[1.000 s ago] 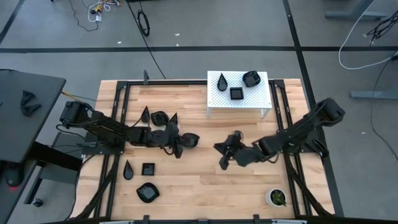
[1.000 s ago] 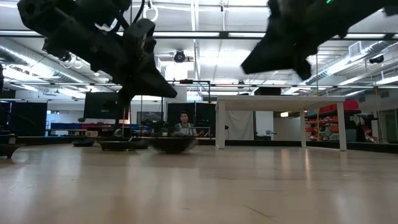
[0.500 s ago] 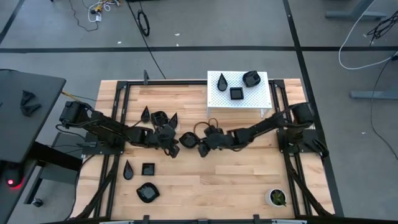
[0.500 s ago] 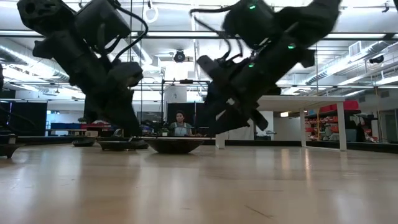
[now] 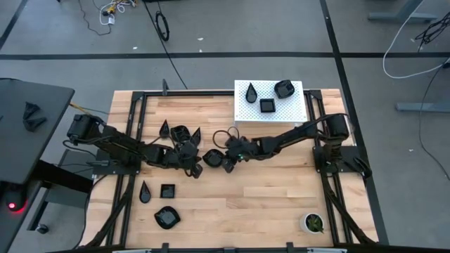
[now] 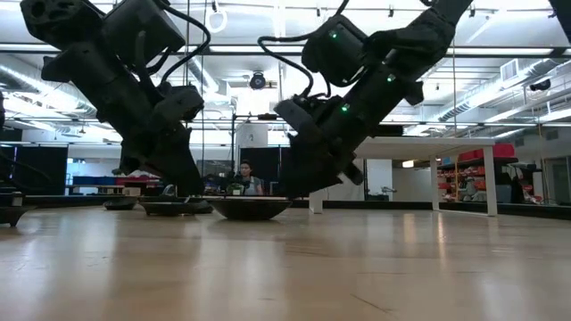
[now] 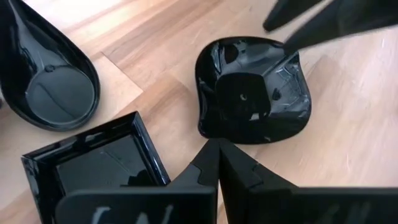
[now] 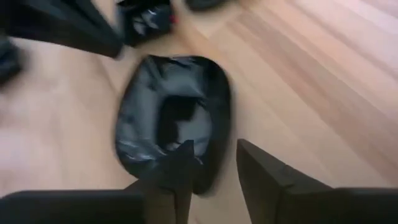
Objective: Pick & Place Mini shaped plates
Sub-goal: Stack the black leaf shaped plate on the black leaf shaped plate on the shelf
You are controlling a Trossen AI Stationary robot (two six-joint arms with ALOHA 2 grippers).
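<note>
A rounded black mini plate (image 5: 213, 156) lies flat on the wooden table between my two grippers. My left gripper (image 7: 217, 146) is shut, its tips at that plate's (image 7: 252, 93) near rim. My right gripper (image 8: 214, 165) is open and comes from the table's right, with the plate's rim (image 8: 214, 124) between its fingers. Beside the left gripper lie a square plate (image 7: 93, 162) and a teardrop plate (image 7: 53, 81). More mini plates (image 5: 180, 131) lie behind it. Three others (image 5: 166, 191) lie nearer the left front. My left gripper's shut fingertips stand slanting down right at the plate's rim (image 7: 214, 135); I cannot tell whether they touch it. My right gripper has one finger (image 8: 180, 165) over the plate's hollow and the other (image 8: 264, 177) outside the rim; I cannot tell whether either touches.
A white perforated stand (image 5: 242, 112) at the far middle carries a teardrop, a square and a rounded plate. A small white pot with a green plant (image 5: 313, 223) stands at the near right corner. Bare wood lies at the near middle and right.
My right gripper has swept from the table's middle right toward the left and downward, arriving at the rounded plate. My left gripper has tipped its fingers downward and sunk a little beside the same plate. The plate has stayed where it was.
</note>
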